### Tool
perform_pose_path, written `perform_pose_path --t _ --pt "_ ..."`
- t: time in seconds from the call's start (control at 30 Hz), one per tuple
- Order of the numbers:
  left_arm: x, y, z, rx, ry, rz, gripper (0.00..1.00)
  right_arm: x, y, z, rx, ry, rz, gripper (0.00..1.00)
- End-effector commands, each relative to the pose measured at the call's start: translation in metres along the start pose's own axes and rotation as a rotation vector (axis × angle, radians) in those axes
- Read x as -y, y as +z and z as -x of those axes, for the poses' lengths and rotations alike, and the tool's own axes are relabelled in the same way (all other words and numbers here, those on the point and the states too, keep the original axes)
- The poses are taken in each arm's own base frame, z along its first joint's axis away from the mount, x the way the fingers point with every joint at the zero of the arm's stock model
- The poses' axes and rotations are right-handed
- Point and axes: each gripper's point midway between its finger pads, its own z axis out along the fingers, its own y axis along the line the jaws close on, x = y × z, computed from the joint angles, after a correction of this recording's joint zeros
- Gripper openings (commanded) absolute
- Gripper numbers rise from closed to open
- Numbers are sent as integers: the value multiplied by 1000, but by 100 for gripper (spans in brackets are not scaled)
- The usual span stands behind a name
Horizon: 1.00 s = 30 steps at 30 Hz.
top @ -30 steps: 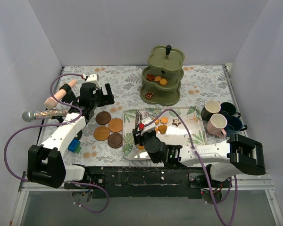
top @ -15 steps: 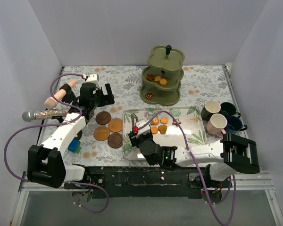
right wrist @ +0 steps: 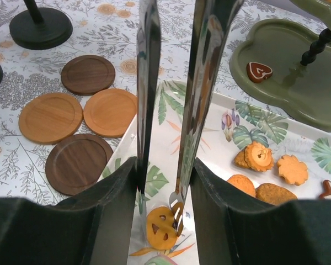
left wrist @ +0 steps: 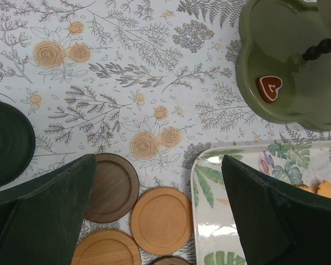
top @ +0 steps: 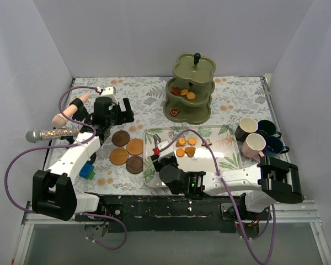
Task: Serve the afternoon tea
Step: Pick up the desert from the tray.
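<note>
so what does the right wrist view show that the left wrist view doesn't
Only the right wrist view: the silver metal tongs clamped in the right tool, their tips at a round orange biscuit with cut-outs. Only the left wrist view: the left tool, spread wide with nothing in it. Both: the brown round wooden coasters, the white leaf-print tray, and the brown heart-shaped biscuit on the bottom tier of the olive-green stand.

light: bright, even | shadows: soft | glare: tongs, tray | blur: near jaws
</note>
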Motion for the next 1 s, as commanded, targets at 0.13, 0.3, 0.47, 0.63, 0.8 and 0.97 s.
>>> perform_pose_path --t 0.13,0.3,0.47,0.63,0.8,0.97 --pt "2 -5 9 35 -5 -9 98 7 -5 42 62 53 -47 41" --pt "1 -5 10 38 -2 -3 98 30 -6 74 111 27 -84 30" --pt "-2 -3 7 30 3 8 98 69 1 110 135 65 -109 28" --pt "-4 -4 8 33 8 18 98 122 11 154 171 97 -170 28" --pt "-3 -5 10 38 9 16 98 183 8 187 264 68 -295 28" --pt "-2 -5 10 38 7 12 98 228 9 205 357 81 -376 28"
